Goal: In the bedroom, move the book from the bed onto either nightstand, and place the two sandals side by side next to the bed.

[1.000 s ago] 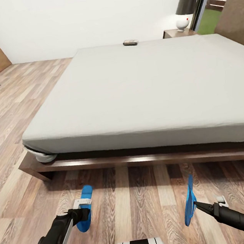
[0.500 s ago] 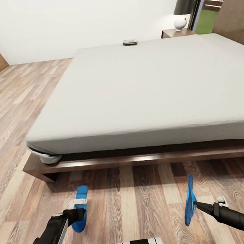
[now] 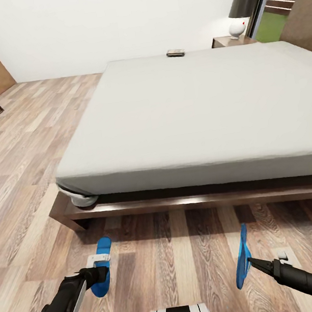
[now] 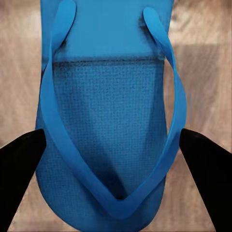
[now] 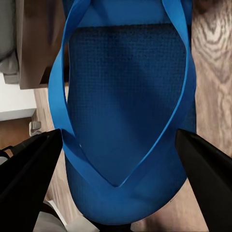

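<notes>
Since a second ago the whole head view has slid sideways: the bed (image 3: 195,115) now sits further toward the right of the picture and more plank floor (image 3: 22,160) shows on its left, so the camera has turned rather than the furniture. Both arms and their loads keep nearly the same places in the view.

The left pincer (image 3: 99,274) is clamped on a bright blue sandal (image 3: 101,268) that lies roughly flat, sole down, heel pointing toward the bed's foot rail. In the left wrist view its blue straps meet in a V over a textured footbed (image 4: 108,130), with a black fingertip (image 4: 21,169) at each side edge. The right pincer (image 3: 250,261) is closed on the other sandal (image 3: 242,257), which stands on edge, so from the head it reads as a thin blue blade; the right wrist view shows its strap side (image 5: 125,106) full on.

The book (image 3: 175,53) lies at the far edge of the pale mattress, near the middle of that edge, short of the corner by the nightstand (image 3: 231,41); it is too small for its cover to be read. A lamp (image 3: 242,10) with a dark shade stands on that surface, and the nightstand's front is cut off by the mattress. Whether the sandals touch the floor cannot be told.
</notes>
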`<state>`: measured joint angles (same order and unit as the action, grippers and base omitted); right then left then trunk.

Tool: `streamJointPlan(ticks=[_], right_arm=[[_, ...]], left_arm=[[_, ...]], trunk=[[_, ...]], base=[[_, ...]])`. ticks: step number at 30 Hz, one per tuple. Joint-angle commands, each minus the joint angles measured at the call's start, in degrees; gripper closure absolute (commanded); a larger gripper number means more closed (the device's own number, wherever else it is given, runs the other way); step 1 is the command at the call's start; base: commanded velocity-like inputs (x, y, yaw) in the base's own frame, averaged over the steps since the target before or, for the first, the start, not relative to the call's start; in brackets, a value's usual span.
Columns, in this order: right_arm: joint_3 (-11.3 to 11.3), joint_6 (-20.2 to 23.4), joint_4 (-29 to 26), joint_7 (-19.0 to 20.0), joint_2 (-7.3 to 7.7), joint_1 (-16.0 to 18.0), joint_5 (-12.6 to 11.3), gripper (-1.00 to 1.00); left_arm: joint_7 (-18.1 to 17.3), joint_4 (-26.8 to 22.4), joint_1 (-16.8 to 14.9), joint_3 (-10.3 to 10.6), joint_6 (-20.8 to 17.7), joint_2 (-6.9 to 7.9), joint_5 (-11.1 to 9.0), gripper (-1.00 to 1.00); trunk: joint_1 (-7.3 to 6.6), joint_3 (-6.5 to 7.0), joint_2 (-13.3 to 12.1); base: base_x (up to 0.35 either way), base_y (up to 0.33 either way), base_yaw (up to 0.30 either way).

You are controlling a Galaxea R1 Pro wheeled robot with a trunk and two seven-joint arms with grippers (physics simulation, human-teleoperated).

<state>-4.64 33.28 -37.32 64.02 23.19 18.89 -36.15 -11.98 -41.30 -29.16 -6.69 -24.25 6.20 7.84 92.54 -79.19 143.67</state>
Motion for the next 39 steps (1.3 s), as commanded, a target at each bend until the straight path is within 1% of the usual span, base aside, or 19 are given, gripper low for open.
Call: streamJointPlan(ticks=[1,6,12,21,27,39], right_arm=[[0.0,0.5,0.0,0.1,0.02,0.0,-0.3,1.00],[0.0,0.5,0.0,0.1,0.02,0.0,-0.3,1.00],[0.0,0.5,0.0,0.1,0.02,0.0,-0.3,1.00],[0.0,0.5,0.0,0.0,0.02,0.0,-0.3,1.00],[0.0,0.5,0.0,0.0,0.02,0.0,-0.3,1.00],[0.0,0.5,0.0,0.1,0.02,0.0,-0.3,1.00]], left_arm=[[-0.6,-0.1,0.0,-0.2,-0.2,-0.06,0.6,1.00],[-0.5,-0.1,0.0,-0.3,-0.1,-0.11,0.6,1.00],[-0.5,-0.1,0.0,-0.3,-0.2,-0.17,0.6,1.00],[-0.5,-0.1,0.0,-0.2,-0.2,-0.38,0.6,1.00],[-0.4,-0.1,0.0,-0.2,-0.2,-0.63,0.6,1.00],[-0.4,-0.1,0.0,-0.2,-0.2,-0.66,0.6,1.00]], trunk=[[-0.01,-0.04,0.0],[-0.01,-0.04,0.0],[-0.01,-0.04,0.0],[-0.01,-0.04,0.0],[0.14,-1.37,0.1],[0.45,-4.02,0.3]], base=[[0.000,0.280,0.000],[0.028,0.084,0.000],[0.241,0.004,0.000],[0.022,0.000,0.000],[0.000,0.000,0.000],[0.000,0.000,0.000]])
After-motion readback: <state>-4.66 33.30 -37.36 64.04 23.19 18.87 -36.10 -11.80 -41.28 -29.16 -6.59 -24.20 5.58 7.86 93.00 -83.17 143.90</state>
